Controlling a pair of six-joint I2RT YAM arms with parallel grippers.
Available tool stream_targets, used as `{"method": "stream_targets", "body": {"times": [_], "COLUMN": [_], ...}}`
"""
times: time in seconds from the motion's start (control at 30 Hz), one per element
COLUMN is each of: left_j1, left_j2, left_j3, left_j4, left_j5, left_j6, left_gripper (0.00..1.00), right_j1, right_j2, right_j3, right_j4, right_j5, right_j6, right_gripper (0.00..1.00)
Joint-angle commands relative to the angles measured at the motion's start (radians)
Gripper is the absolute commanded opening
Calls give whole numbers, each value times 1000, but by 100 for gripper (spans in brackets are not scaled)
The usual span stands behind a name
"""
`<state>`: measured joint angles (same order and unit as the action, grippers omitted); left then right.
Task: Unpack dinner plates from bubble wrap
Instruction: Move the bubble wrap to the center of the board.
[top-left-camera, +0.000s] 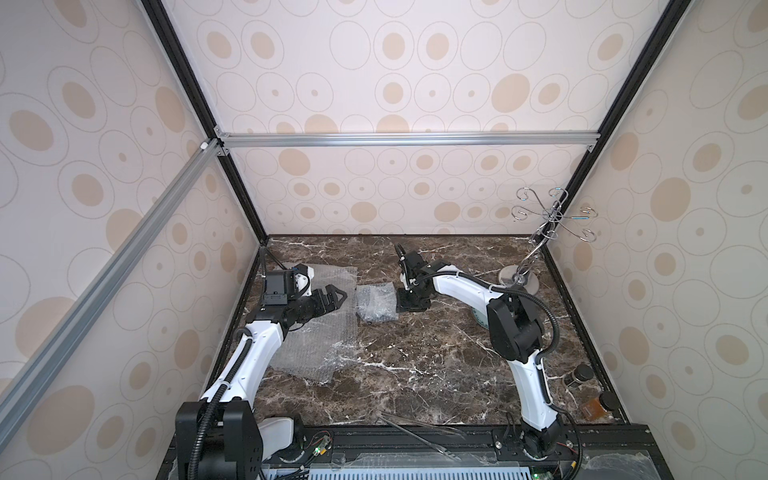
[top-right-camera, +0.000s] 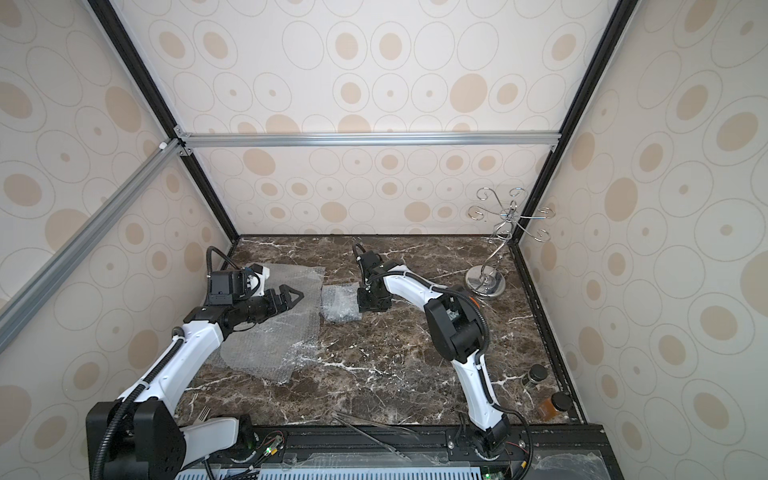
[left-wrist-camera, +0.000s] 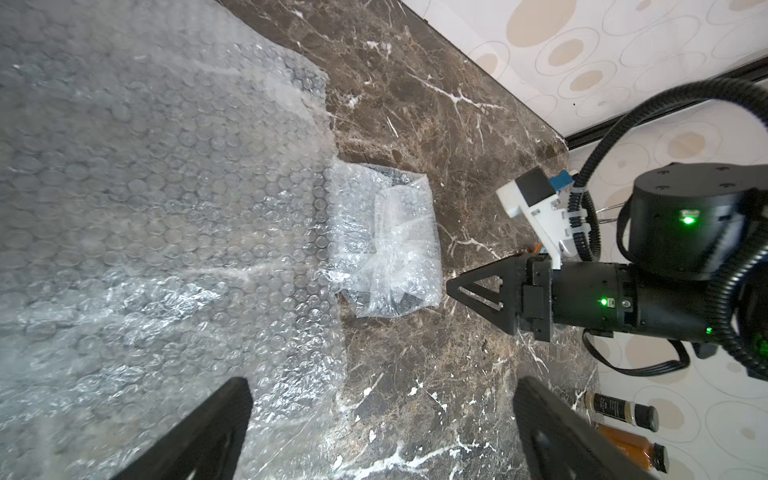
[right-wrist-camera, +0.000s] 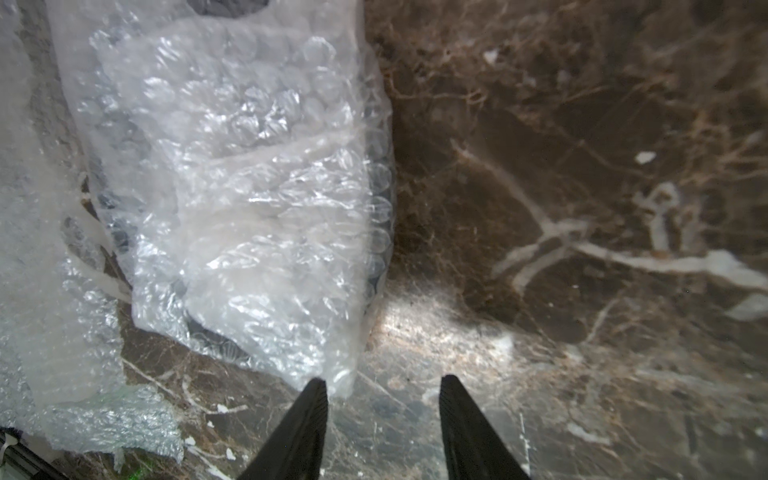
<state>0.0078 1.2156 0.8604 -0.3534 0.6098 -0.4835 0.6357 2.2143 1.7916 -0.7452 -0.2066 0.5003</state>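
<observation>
Dark marble tabletop (top-left-camera: 436, 365), cream walls (top-left-camera: 374, 75) — oval-patterned

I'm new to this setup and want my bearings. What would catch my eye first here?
A crumpled bubble wrap bundle sits mid-table on dark marble, with the right tool partly open just beside it. A flat bubble wrap sheet spreads beneath the wide-open left tool, and a shiny wire stand rises in the far right corner.

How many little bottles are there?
2. Both sit near the right edge of the table, toward the front: a dark-labelled bottle and an amber bottle nearer the front. More could be hidden.
</observation>
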Motion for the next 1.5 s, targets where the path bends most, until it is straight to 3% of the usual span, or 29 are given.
{"method": "stream_targets", "body": {"times": [0.0,0.63,1.2,1.47], "left_j1": [-6,6,5,6], "left_j2": [4,27,21,26], "left_j3": [35,81,63,59], "left_j4": [70,218,230,209], "left_j5": [73,234,236,239], "left_j6": [-62,-104,-94,-32], "left_gripper": [99,99,99,99], "right_j1": [9,9,10,14], "right_j2": [41,114,142,159], "right_j3": [51,176,217,219], "right_j4": [-33,-67,-79,-85], "right_j5": [-2,-23,-31,-25], "right_j6": [12,16,32,54], "right_gripper": [47,51,48,48]}}
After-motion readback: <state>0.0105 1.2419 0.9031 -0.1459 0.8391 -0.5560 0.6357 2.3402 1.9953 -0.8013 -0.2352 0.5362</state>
